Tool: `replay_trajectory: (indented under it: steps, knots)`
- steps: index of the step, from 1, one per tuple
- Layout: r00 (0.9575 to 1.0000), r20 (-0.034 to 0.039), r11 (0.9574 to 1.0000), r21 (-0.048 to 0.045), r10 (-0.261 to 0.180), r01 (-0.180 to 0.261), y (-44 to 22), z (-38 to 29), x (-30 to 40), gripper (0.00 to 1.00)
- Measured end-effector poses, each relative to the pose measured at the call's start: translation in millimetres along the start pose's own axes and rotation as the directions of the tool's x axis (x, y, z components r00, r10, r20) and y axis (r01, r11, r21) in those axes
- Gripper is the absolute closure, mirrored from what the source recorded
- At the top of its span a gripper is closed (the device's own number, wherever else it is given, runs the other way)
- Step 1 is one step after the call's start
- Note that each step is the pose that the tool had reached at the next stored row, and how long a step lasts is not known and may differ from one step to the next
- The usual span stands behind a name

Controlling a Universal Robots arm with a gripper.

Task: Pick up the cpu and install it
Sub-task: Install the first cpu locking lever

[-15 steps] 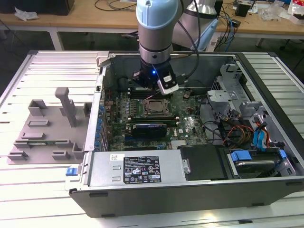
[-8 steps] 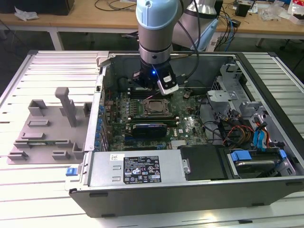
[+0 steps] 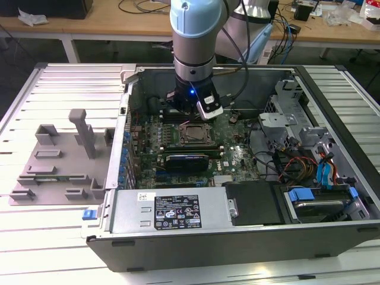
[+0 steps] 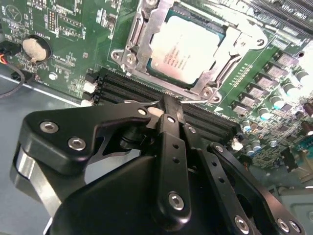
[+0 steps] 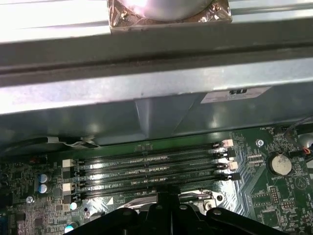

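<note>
Hand [image 4: 168,105] looks pinched narrow and empty, hovering over the RAM slots [image 5: 151,169] right beside the socket [image 4: 139,44]. The cpu [image 4: 183,46] already sits inside that frame. I'd guess it's light, stiff, fragile underneath, so grab the rim edges only. Tight room: case wall [image 5: 156,98] close behind, card [image 3: 189,160] near the socket's far side.

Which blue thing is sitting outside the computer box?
The small blue tab on the slatted table, at the exterior view's left. The other blue pieces sit inside the case.
</note>
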State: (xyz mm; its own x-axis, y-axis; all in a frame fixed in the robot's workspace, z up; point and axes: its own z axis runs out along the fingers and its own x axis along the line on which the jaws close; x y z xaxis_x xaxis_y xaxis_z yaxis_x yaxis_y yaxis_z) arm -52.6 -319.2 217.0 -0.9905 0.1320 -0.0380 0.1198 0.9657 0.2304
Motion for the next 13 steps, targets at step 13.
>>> replay_trajectory:
  steps: [13]
  knots:
    - [1.0,0.0032,0.9997,0.0256,-0.002,0.002,6.4,2.0,0.9,0.89]
